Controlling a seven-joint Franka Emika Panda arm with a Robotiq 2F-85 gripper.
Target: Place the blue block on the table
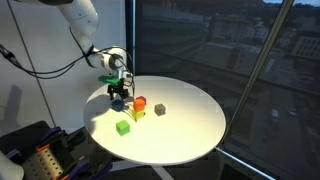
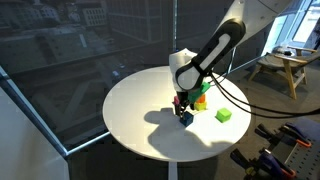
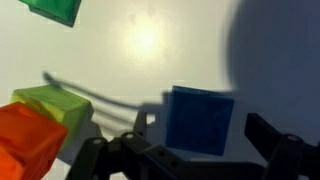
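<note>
The blue block is a small blue cube lying on the white round table, in shadow. My gripper is open around it, one dark finger on each side with a gap to the block on both sides. In both exterior views the gripper hangs low over the table with the blue block right under it.
An orange cube sits on a yellow-green block close beside the gripper; they also show in the wrist view. A green block and a dark grey cube lie further off.
</note>
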